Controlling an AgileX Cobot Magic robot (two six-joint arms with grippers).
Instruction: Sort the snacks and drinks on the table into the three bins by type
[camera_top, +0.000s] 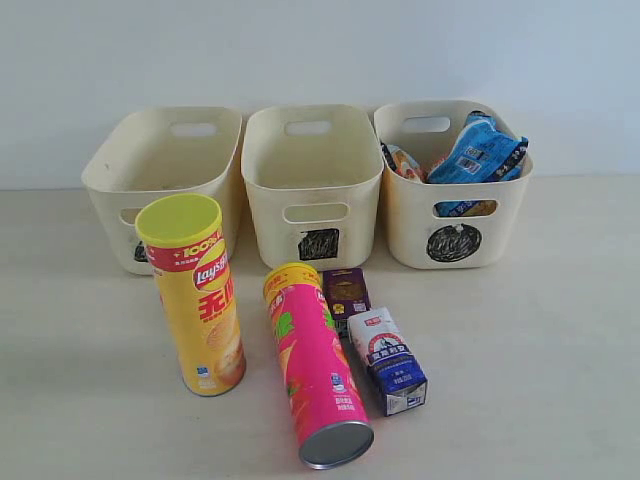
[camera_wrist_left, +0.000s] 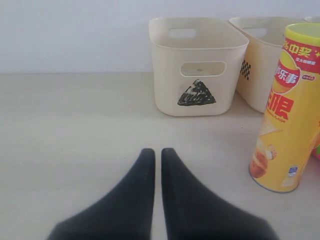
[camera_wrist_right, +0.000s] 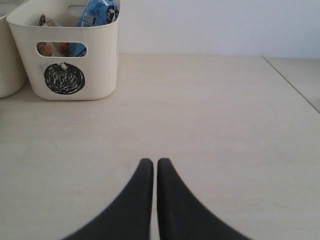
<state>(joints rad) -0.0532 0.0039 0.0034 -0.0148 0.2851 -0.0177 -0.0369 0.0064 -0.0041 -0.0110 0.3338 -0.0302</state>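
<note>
The table (camera_top: 560, 330) looks matt and smooth. The three bins (camera_top: 268, 200) are smooth cream plastic. The pink tube (camera_top: 312, 370) is glossy with a metal end; the blue packet (camera_top: 478, 152) is shiny, crinkled film.

Three bins are sitting in a row along the far side of the table (camera_top: 560, 330): triangle bin (camera_top: 110, 170) left, square bin (camera_top: 270, 200) middle, circle bin (camera_top: 410, 220) right. A crinkly packet (camera_top: 480, 150) and a second packet (camera_top: 403, 162) are resting inside the circle bin, the second to the left.

The Lay's tube (camera_top: 200, 295) is standing upright, near of the triangle bin. The other tube (camera_top: 315, 365) is lying just to its right, metal end nearest. The smaller carton (camera_top: 346, 295) is sitting just right of that tube, near of the square bin. The larger carton (camera_top: 393, 360) is lying nearer, slightly right.
</note>
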